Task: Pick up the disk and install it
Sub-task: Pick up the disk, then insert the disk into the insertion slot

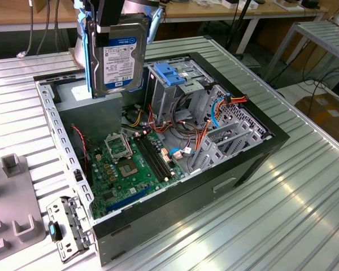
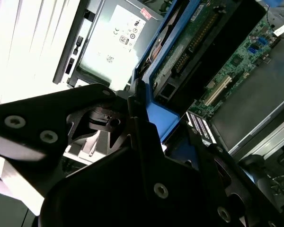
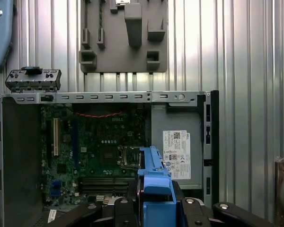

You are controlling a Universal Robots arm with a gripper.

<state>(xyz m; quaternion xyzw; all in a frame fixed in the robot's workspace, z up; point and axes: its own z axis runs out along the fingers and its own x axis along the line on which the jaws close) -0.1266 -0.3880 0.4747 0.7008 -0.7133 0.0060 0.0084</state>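
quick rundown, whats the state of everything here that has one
case, on its side, side open
disk, held upright above the case
jaws, shut on the disk
cables, loose inside the case
bracket, swung open on the rear edge of the case

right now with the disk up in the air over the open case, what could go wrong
The hand grips the disk by its top edge, hanging upright above the open case; a slip could drop it onto the motherboard. Loose orange and blue cables lie beside the drive cage, so the disk might snag or pinch them on its way in.
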